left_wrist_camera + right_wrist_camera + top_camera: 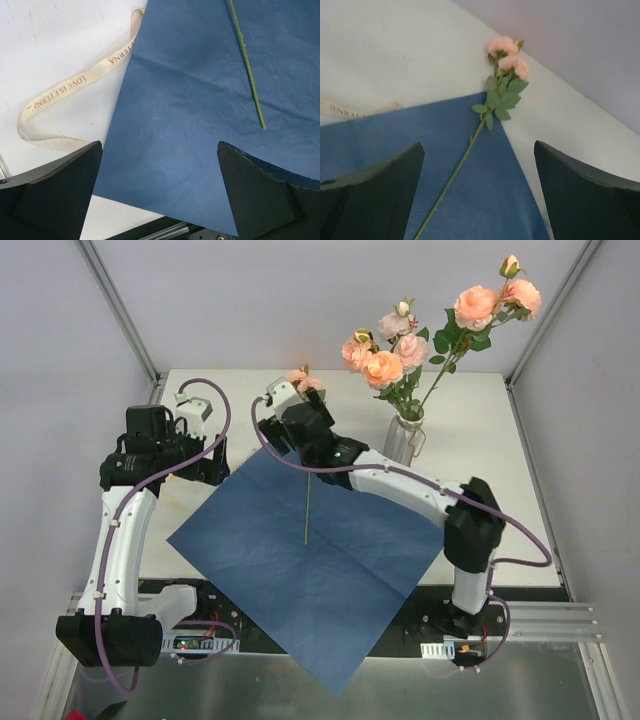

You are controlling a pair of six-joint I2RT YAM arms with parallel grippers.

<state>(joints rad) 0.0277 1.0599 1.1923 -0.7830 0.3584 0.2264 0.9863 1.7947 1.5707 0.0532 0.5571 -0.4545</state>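
A single pink rose (305,381) lies on the table with its thin green stem (307,510) running down onto a dark blue paper sheet (330,570). My right gripper (294,412) hovers open above the upper stem, just short of the blooms. In the right wrist view the blooms (507,52) and stem (455,175) lie between its spread fingers (370,200), untouched. My left gripper (207,456) hangs open over the sheet's left edge. Its wrist view shows the paper (200,100), the stem's cut end (260,120) and a cream ribbon (75,85); its gripper (157,150) holds nothing.
A clear glass vase (404,436) with several pink roses (385,365) stands at the back right, close beside the right arm. The cream ribbon printed "LOVE IS ETERNAL" curls on the white table (490,440) left of the sheet. The sheet's near corner overhangs the table's front edge.
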